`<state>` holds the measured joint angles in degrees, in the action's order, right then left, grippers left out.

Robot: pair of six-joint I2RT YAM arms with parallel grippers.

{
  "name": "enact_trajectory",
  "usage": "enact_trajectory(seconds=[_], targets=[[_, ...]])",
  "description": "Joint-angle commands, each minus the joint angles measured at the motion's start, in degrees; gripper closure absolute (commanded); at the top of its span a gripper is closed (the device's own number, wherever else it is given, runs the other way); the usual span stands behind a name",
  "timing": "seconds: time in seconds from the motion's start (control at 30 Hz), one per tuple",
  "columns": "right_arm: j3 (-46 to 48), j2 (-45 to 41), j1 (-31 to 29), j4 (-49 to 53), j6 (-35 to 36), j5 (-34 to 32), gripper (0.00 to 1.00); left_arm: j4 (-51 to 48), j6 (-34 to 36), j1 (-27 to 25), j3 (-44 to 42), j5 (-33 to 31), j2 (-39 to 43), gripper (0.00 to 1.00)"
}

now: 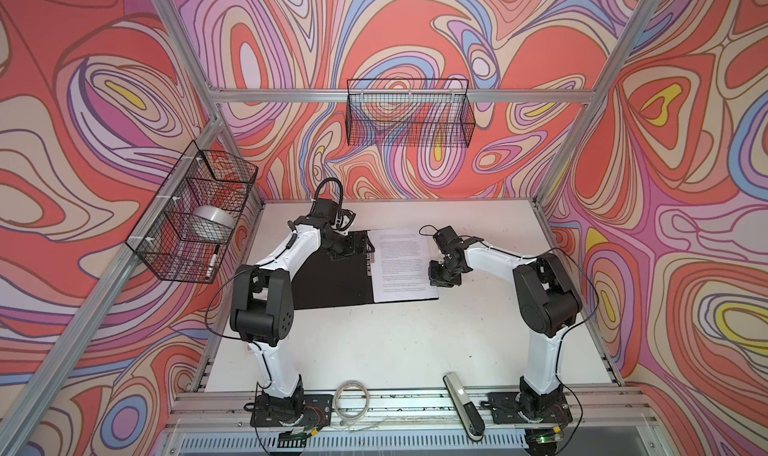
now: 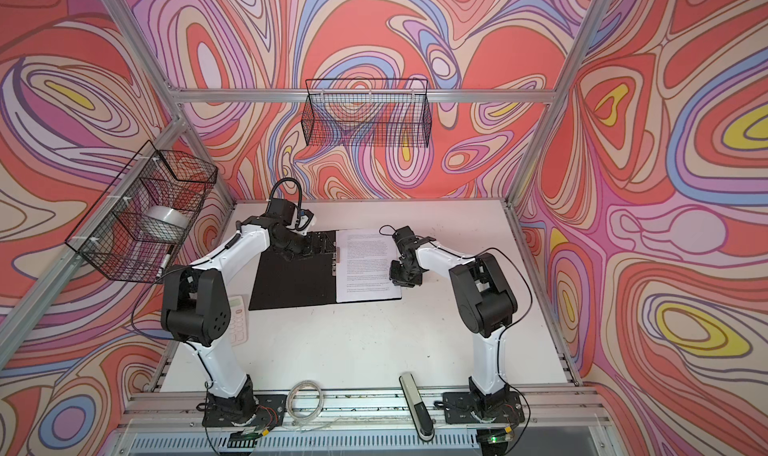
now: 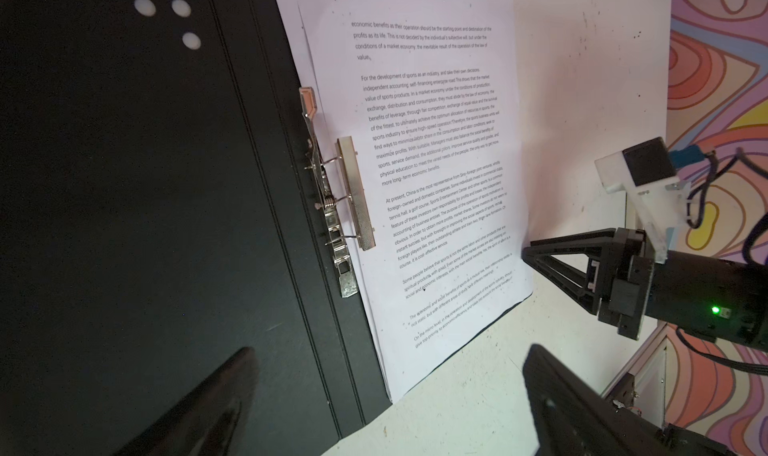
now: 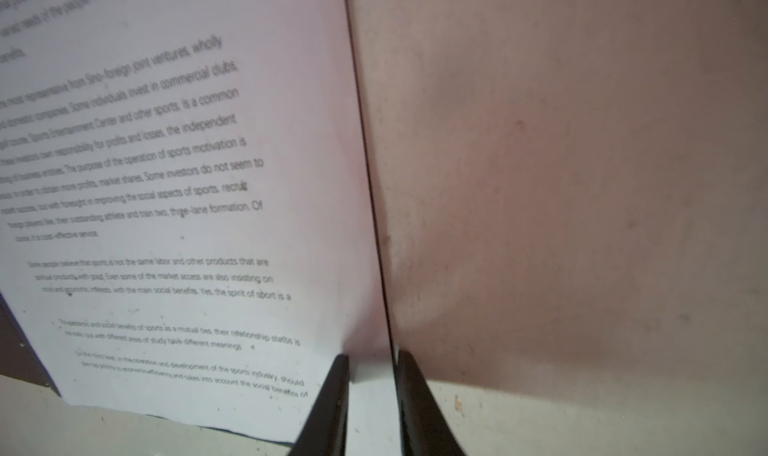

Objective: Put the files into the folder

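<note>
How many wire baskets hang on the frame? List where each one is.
2. The side basket hangs on the left rail; the back basket hangs on the rear rail. No others show.

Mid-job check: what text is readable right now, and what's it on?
"For the development of sports as an industry" on the files.
"Some investors do not seem to", same sheet.
Top views: print too small to read.
The folder: no lettering shows.

1 folder point(image 1: 332, 285) and 1 stack of files point(image 1: 401, 263) — at least 2 sheets, the exact number I cannot tell. 2 wire baskets — the far basket point(image 1: 409, 115) and the left basket point(image 1: 224, 167). 1 tape roll point(image 1: 212, 222), 1 marker point(image 1: 212, 262), 1 calculator point(image 2: 237, 319), 1 cable coil point(image 1: 352, 400), 1 long black-and-white tool point(image 1: 463, 408).
</note>
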<state>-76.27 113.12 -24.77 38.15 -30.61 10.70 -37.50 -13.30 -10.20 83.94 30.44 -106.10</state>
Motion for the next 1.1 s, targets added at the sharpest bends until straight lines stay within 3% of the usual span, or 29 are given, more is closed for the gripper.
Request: enact_trajectory(seconds=[0.0, 0.43, 1.07], targets=[[-0.23, 0.41, -0.85, 0.31, -0.74, -0.01, 0.75, -0.39, -0.14, 0.0, -0.27, 0.5, -0.5, 0.0], [-2.47, 0.61, -2.08, 1.37, -0.36, -0.67, 0.69, 1.89, -0.95, -1.12, 0.18, 0.15, -4.46, 0.0], [-3.76, -5.95, -2.03, 6.99, -1.83, -10.7, 0.63, 8.77, -7.36, -3.84, 4.92, 2.98, -15.17, 0.0]])
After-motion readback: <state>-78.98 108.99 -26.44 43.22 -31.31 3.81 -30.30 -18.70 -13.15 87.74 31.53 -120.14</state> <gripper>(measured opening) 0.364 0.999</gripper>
